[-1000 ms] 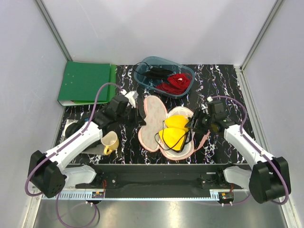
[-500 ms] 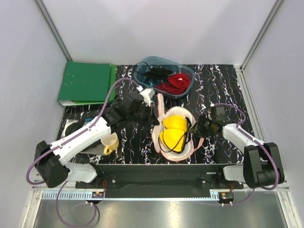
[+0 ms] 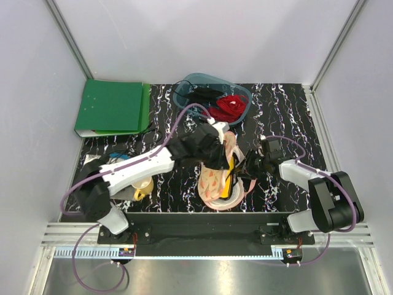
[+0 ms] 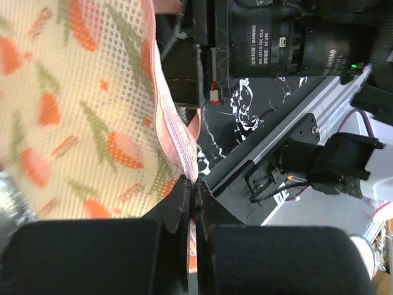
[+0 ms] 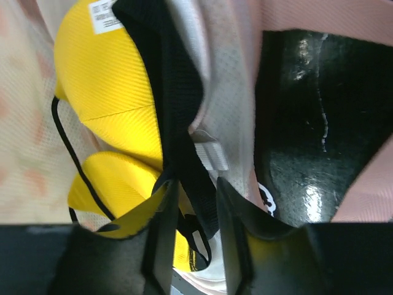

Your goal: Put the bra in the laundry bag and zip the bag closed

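Progress check from us: the bra (image 5: 98,86) is sitting inside the laundry bag (image 3: 214,179), both yellow cups in the lower half, so we'd call the first part basically done. Left gripper (image 4: 191,184) is clamped tight on the pink trim (image 4: 178,132) of the printed top half and holds it tipped over the cups, like a clamshell partway shut. From the top camera only a sliver of yellow shows along the right side. Right gripper (image 5: 196,184) is down at the bag's right rim with a black strap (image 5: 181,123) running between its fingers. There's a gap there, and we honestly can't tell if it's pinching the strap or just straddling it. What's left, as we read it: tuck that strap in, lay the halves flush, then do the whole zipping bit, which doesn't look started.
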